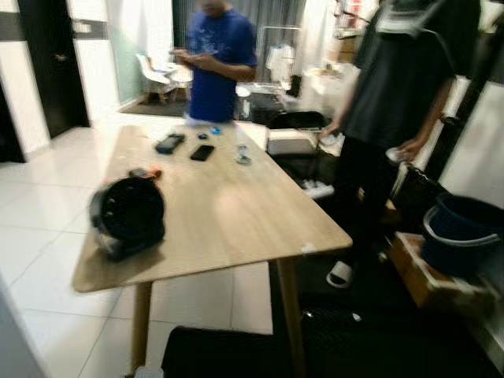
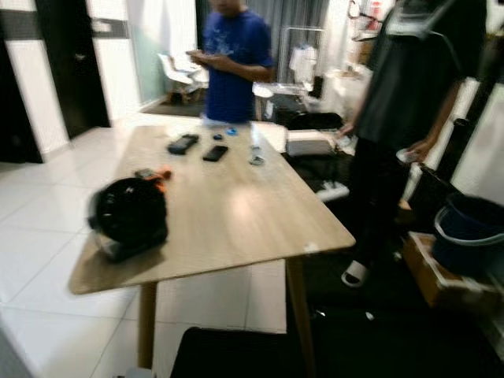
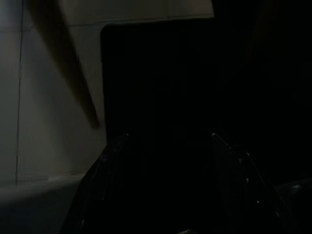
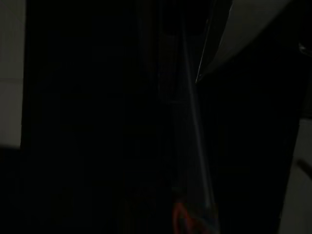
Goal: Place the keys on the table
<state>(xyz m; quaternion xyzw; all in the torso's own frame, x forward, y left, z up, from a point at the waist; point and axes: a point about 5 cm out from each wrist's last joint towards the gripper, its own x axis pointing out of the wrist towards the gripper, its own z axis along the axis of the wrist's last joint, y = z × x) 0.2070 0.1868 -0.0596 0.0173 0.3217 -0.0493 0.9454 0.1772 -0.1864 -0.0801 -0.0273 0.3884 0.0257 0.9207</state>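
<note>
A long table [image 1: 236,213] of pale wood grain, with rounded corners and slanted wooden legs, stands on glossy white floor tiles [image 1: 47,236]. A person in a dark grey shirt [image 1: 402,87] stands at its right side, and a person in a blue shirt [image 1: 214,59] stands at the far end. On the floor to the right sits a round dark blue bucket [image 1: 465,232] on a low cardboard box. On the near left of the table lies a bulky rounded black fan [image 1: 126,214], just beside a small orange and black object [image 1: 146,172]. Farther along lie a flat black phone [image 1: 202,152], a black oblong device [image 1: 169,142] and a small pale glinting item [image 1: 243,155], which may be the keys, though blur hides its shape. Both wrist views are very dark. The left end effector [image 3: 168,190] shows as two faint black shapes; how far they stand apart I cannot tell. The right end effector's state cannot be told either.
</note>
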